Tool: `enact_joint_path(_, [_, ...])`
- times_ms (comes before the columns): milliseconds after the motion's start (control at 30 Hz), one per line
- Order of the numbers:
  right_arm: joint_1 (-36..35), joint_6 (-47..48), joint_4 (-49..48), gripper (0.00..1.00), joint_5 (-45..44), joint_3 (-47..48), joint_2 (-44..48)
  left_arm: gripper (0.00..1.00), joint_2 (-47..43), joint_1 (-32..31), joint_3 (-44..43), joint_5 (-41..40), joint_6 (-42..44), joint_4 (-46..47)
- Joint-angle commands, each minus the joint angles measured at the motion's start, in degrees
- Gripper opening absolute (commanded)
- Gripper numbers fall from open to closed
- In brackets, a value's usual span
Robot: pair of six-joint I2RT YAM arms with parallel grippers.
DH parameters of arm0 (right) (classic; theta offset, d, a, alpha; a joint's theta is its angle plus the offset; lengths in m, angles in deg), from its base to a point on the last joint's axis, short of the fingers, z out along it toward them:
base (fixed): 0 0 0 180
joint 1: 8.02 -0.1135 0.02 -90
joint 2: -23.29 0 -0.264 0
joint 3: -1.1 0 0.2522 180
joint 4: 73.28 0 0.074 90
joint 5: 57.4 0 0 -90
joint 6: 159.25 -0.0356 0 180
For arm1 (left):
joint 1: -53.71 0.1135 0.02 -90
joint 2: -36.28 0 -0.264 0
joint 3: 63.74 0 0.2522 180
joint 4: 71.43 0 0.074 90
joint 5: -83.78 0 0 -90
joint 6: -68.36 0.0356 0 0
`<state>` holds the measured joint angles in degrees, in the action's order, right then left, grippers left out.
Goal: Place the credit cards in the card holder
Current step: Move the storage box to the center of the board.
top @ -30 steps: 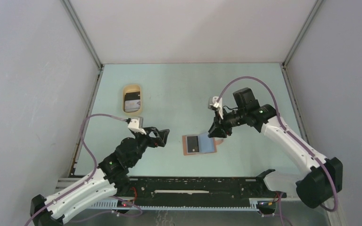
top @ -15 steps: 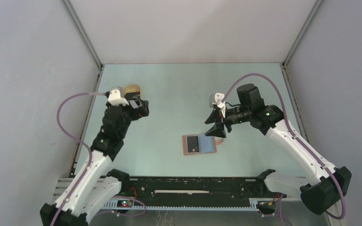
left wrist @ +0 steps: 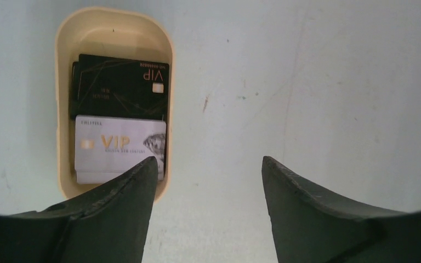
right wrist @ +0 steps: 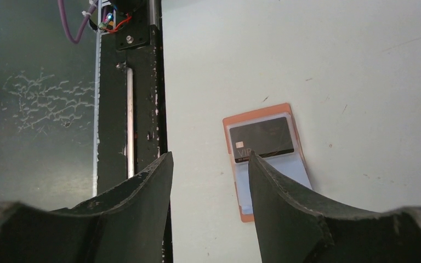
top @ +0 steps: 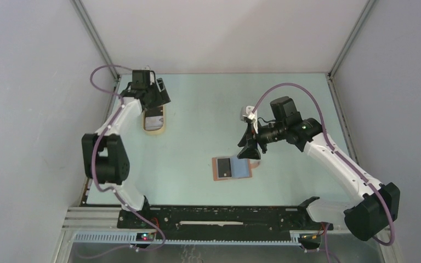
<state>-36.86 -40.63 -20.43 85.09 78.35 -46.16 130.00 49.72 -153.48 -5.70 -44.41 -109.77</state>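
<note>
The card holder [top: 240, 169] lies open on the table, reddish-brown with blue pockets, and a black credit card [top: 224, 167] sits in its left half. In the right wrist view the card holder [right wrist: 297, 170] and that black card [right wrist: 261, 138] show just beyond my right finger. My right gripper [top: 248, 149] hovers open above the holder's far right end, holding nothing. More credit cards lie in the tan tray [left wrist: 60, 109]: black ones [left wrist: 123, 87] and a pale one [left wrist: 118, 145]. My left gripper [left wrist: 208, 159] hangs open just right of the tray, empty.
The tan oval tray [top: 154, 131] stands at the far left near the side wall. A black rail [right wrist: 142, 82] runs along the table's near edge. Grey walls close in the left, right and back sides.
My left arm has swung from mid-table out to the far left, above the tray. My right gripper has opened and drawn back slightly from the card holder.
</note>
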Motion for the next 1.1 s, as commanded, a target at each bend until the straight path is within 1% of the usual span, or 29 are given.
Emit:
enact_joint_path(0, [2.13,-1.84,0.51,0.61,0.63,1.39,-1.56,0.7,10.79,0.61,-13.48,1.72,4.8,-11.75])
enact_joint_path(67, [3.1,-1.68,0.76,0.61,0.55,1.54,-2.17,0.67,14.62,0.62,-17.15,0.69,5.21,-12.83])
enact_joint_path(167, [4.15,-1.81,0.91,0.61,0.82,1.61,-3.09,0.64,18.77,0.6,-20.31,-1.64,5.52,-13.19])
enact_joint_path(267, [4.4,-1.92,1.03,0.6,1.03,1.64,-4.3,0.59,22.75,0.59,-22.68,-2.31,6.1,-14.98])
enact_joint_path(367, [4.4,-1.62,1.89,0.6,1.21,2.28,-6.05,0.53,24.58,0.55,-23.17,-2.65,5.85,-15.1])
enact_joint_path(433, [4.41,-1.19,2.66,0.6,1.36,2.67,-7.0,0.52,25.3,0.49,-23.41,-3.04,5.72,-14.95])
enact_joint_path(633, [4.71,-0.3,4.31,0.59,2.04,3.5,-8.49,0.44,28.0,0.48,-24.47,-3.43,5.89,-15.86])
enact_joint_path(800, [4.95,-0.06,4.66,0.58,2.46,3.69,-8.35,0.28,27.71,-0.36,-23.53,-2.62,6.51,-16.5])
enact_joint_path(933, [5.35,-0.01,4.91,0.58,3.06,3.67,-7.36,0.11,26.13,-2.4,-21.94,-3.04,8.61,-17.39])
enact_joint_path(1067, [6.09,0.28,5.44,0.58,3.94,3.66,-6.55,0.05,23.02,-5.53,-17.5,-2.8,11.81,-16.73])
